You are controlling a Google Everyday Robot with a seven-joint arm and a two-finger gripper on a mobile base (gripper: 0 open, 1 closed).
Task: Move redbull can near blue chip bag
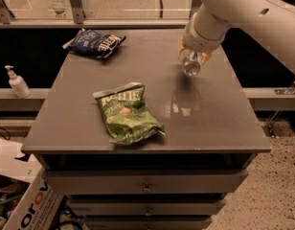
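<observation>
Redbull can (pixel 191 67) clamped in gripper (pixel 192 60), upper right of frame, over table (pixel 80 128); blue chip bag (pixel 96 42) upper left, well apart.

White arm (pixel 243 8); yellowish jaws above table (pixel 209 123)

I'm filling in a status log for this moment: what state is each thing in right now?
gripper: over the right rear of the table, shut on the redbull can.
redbull can: gripped, apart from the blue chip bag.
blue chip bag: lying flat, back left corner.
green chip bag: lying crumpled, front centre.
drawer: closed.
pump bottle: upright.
</observation>
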